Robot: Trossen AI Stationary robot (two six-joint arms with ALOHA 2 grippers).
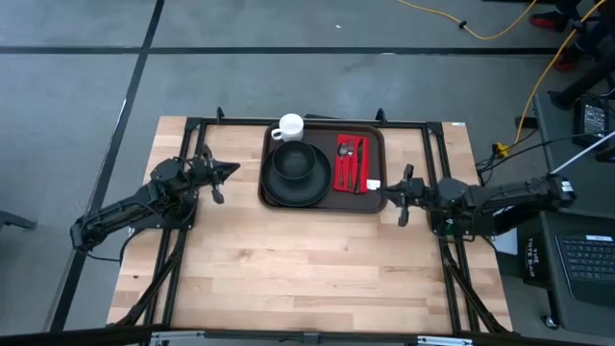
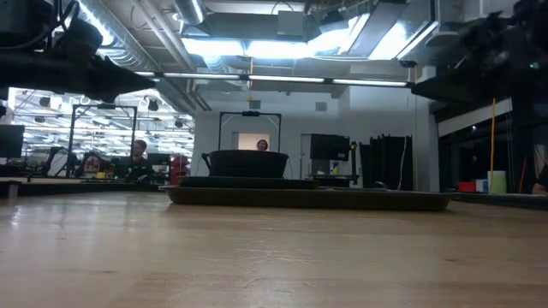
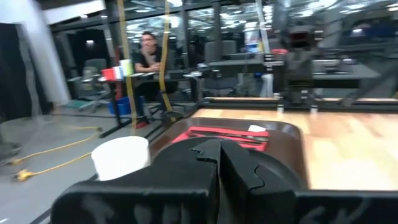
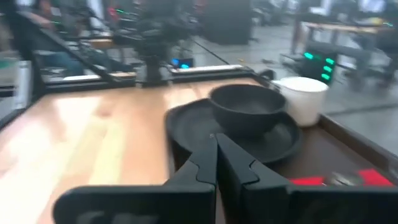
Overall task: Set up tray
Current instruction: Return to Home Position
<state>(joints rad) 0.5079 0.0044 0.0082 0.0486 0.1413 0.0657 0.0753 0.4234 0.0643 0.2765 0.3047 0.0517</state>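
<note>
The dark brown tray [image 1: 373, 139] lies at the middle of the table's far side. On it stand a white cup [image 1: 289, 126] at the far left corner and a black bowl [image 1: 293, 160] in a round black plate [image 1: 271, 190]. Cutlery lies on a red napkin [image 1: 351, 165] at the tray's right. My left gripper [image 1: 233, 170] is shut, level, just left of the tray, pointing at it. My right gripper [image 1: 377, 188] is shut, level, by the tray's near right corner. Each wrist view shows its own shut fingers, the left [image 3: 219, 146] and the right [image 4: 216, 140], with nothing between them.
Black frame rails [image 1: 432, 125] run along the table's far edge and down both sides. Bare wood [image 1: 307, 259] stretches from the tray toward the near edge. A laptop [image 1: 586, 259] sits off the table at the right. A person [image 3: 148, 56] sits in the room beyond.
</note>
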